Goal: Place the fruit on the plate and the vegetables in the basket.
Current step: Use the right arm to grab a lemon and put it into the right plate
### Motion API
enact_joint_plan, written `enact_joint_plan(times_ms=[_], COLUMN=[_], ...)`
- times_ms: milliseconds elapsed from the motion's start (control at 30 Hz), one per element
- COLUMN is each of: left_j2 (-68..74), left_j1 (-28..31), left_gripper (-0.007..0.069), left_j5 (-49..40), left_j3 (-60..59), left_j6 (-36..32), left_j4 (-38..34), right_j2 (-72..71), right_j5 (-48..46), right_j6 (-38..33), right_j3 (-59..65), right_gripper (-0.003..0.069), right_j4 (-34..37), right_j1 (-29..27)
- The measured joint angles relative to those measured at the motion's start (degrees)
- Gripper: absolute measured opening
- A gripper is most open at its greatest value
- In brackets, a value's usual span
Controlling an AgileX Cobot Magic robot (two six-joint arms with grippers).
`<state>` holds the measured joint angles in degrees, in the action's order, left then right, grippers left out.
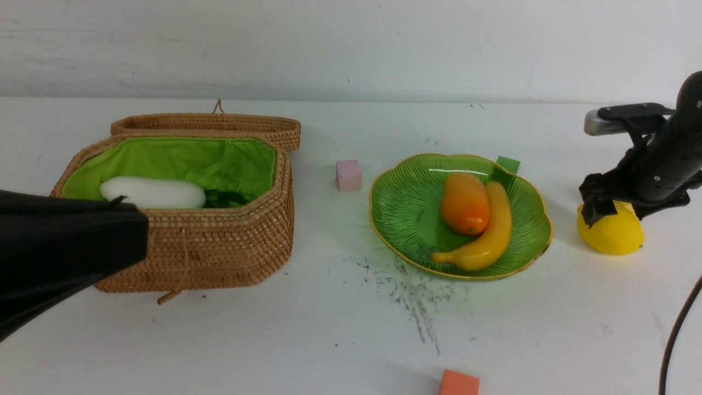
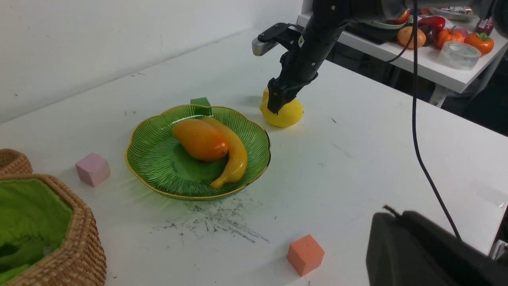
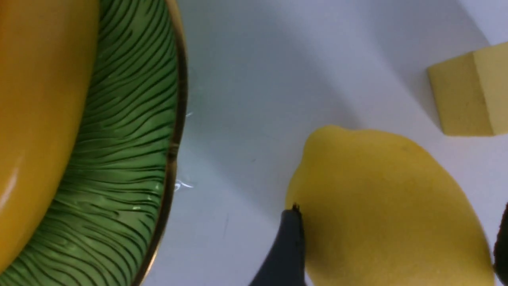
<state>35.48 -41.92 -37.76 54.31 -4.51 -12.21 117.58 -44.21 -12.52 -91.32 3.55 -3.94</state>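
The yellow lemon rests on the table right of the green ribbed plate. My right gripper reaches down over it, one finger on each side; in the right wrist view the fingers are still open around the lemon. The orange-yellow mango and the banana lie on the plate. The wicker basket stands open at the left with the white radish and something dark green inside. No carrot shows. My left gripper is shut and empty in front of the basket.
A pink cube sits between basket and plate, a green cube behind the plate, an orange cube at the front edge, a yellow cube beyond the lemon. A side table with toys stands to the right.
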Motion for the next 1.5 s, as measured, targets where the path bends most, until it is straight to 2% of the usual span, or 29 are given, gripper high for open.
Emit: enact_joint_plan(times_ms=[533,800,1167,1500], left_j2=[0.0,0.0,0.0,0.0], left_j1=[0.0,0.0,0.0,0.0], left_gripper=[-0.0006,-0.0003,-0.0002,0.0000], left_j5=[0.0,-0.2,-1.1,-1.1], left_j3=[0.0,0.0,0.0,0.0], left_j6=[0.0,0.0,0.0,0.0], left_j4=[-0.4,-0.5,-0.5,-0.6], right_j2=[3.8,4.9,4.9,0.6], right_j5=[-1.4,-1.9,-2.6,-9.6], right_j6=[-0.4,-0.4,1.8,3.4], right_j3=[-0.3,-0.2,-0.2,-0.2], right_gripper=[0.0639,0.0566,0.0566,0.0566], right_j4=[1.5,1.9,1.9,1.9], right_j1=[1.2,2.5,2.5,2.5])
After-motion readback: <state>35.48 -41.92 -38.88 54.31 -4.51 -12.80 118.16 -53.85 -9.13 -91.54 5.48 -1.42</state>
